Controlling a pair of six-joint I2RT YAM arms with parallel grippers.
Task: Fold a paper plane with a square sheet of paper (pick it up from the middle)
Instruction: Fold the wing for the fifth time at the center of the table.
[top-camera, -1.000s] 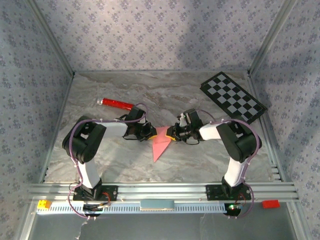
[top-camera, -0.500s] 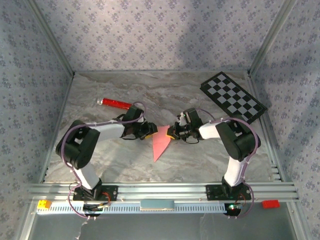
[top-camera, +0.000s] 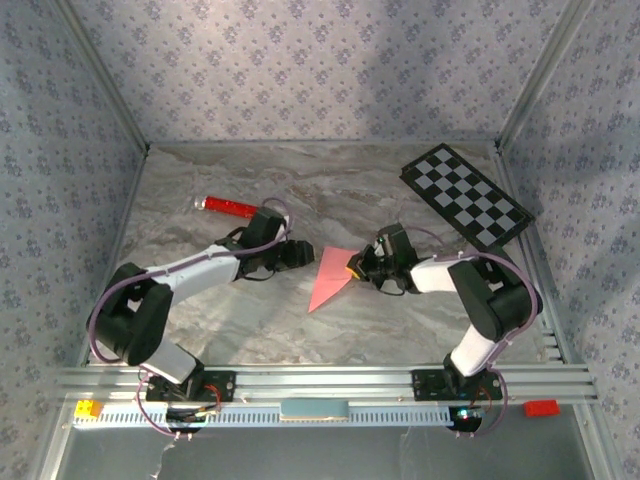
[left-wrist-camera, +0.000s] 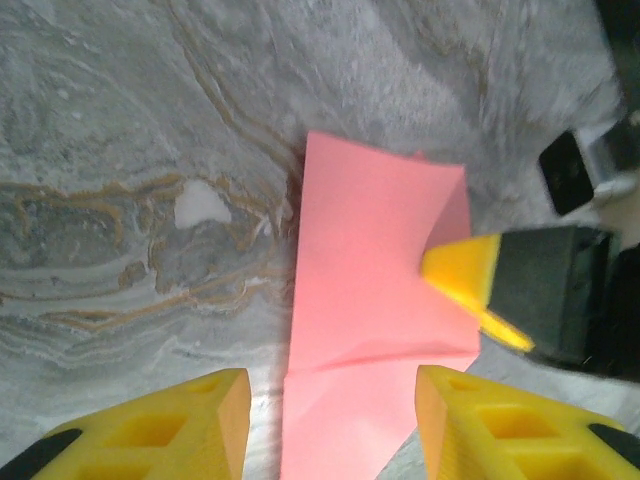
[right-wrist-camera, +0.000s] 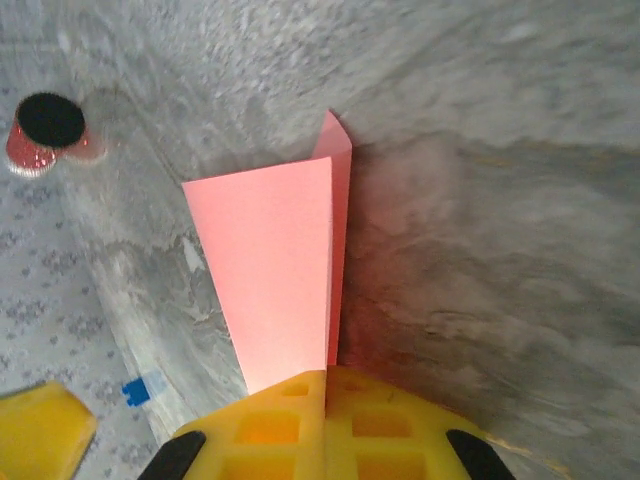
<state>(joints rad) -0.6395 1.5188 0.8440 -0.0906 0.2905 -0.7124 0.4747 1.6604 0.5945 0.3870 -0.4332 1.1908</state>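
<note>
The right claw (right-wrist-camera: 325, 392) is seen clamped on one end of the pink sheet (right-wrist-camera: 275, 280) at the bottom of its wrist view, with the yellow fingers pressed together and the paper edge caught between them. The left claw (left-wrist-camera: 330, 400) is held apart, one finger on either side of the sheet at the bottom of its frame, and nothing is gripped. In the top view the sheet is found mid-frame on the surface (top-camera: 250, 320), between the two claws, its point aimed lower left.

Trouble is judged likely from the one-sided hold. If the right claw is pulled or lifted, the doubled layers may splay or the thin paper may tear at the pinch. A stray crease may be set if the left claw is closed off-line, and on so smooth a surface the sheet may slide.

The paper is matte, thin and folded into a long wedge, with one small flap raised. The surface is grey-veined, like marble. A red cylinder (top-camera: 232, 207) lies at upper left
</note>
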